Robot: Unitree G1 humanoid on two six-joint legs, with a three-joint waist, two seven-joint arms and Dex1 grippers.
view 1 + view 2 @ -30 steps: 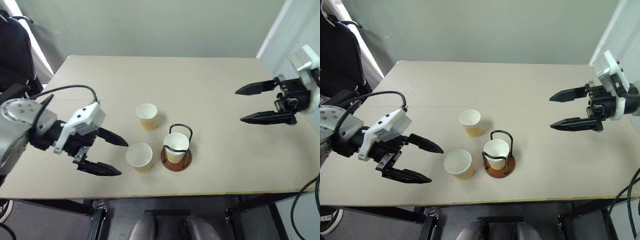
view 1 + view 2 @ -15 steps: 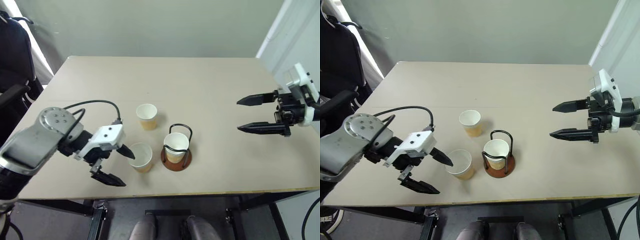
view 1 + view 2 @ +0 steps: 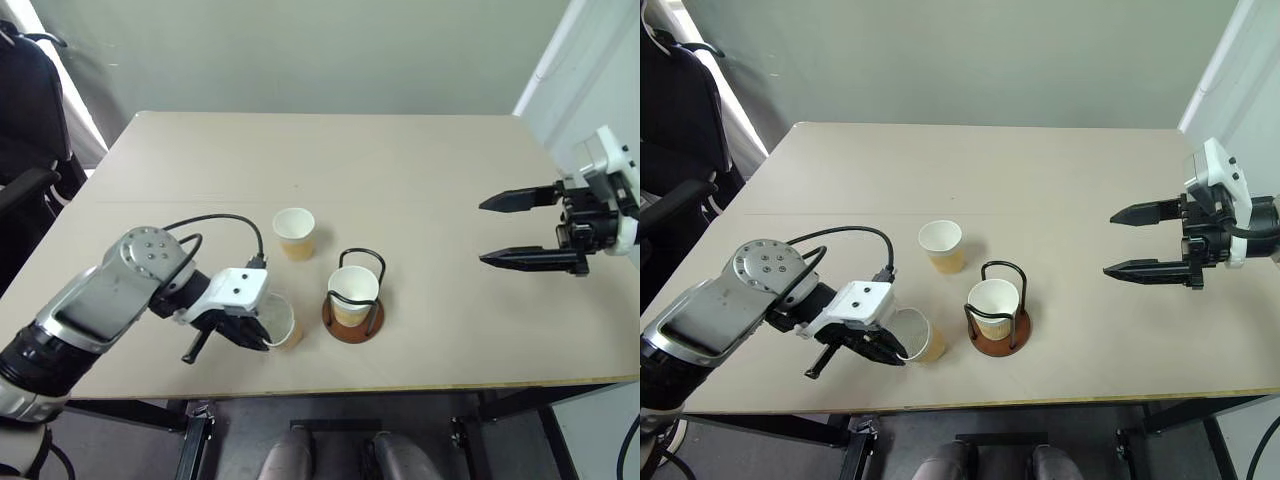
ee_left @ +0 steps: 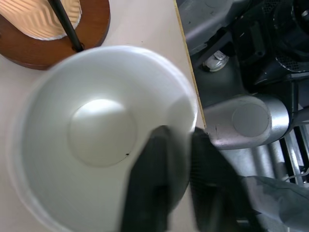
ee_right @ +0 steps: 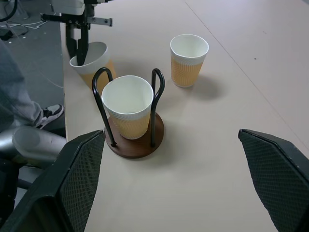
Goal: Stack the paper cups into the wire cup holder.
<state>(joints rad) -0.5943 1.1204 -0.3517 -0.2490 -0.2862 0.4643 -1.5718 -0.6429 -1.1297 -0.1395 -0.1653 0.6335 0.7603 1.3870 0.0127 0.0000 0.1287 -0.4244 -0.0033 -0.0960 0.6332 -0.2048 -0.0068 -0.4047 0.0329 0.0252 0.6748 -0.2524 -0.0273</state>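
Note:
My left gripper is shut on the rim of the nearest paper cup, which tilts toward it. In the left wrist view one finger sits inside the white cup and the other outside its wall. Just right of this cup stands the wire cup holder, with a second paper cup upright between its black loops. A third cup stands alone behind them. My right gripper hangs open above the table's right side, far from the cups, with nothing in it.
The beige table has its front edge just in front of the held cup. A black chair stands off the table's left side. A pale wall panel rises at the far right.
The left gripper sank onto the near cup and shut on its rim, one finger inside, and the cup tipped toward it. The right gripper stayed open and hardly moved.

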